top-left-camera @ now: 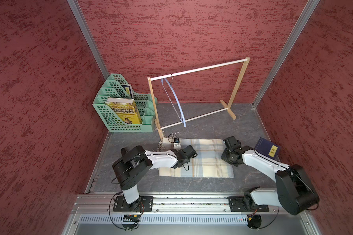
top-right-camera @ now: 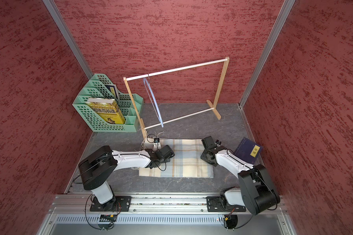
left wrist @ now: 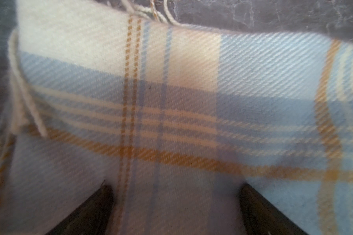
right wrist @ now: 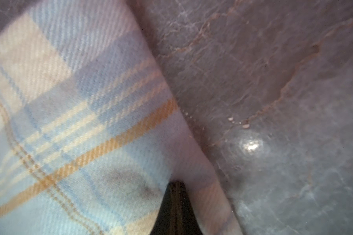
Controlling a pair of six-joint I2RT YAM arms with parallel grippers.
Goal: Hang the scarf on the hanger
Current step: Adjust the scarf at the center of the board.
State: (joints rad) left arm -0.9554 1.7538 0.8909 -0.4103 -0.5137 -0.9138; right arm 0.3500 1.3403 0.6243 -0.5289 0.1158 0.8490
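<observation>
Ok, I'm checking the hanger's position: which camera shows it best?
A top view: the hanger hangs in full on the wooden rack, hook to tip. Both top views show it; the wrist views show only scarf and tabletop.

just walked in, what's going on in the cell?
Both arms are at the scarf, which lies folded flat on the table. The left gripper is open just above the cloth near its fringed end. The right gripper is shut at the opposite edge; whether it pinches cloth is unclear. The hanger hangs bare on the rack.
</observation>
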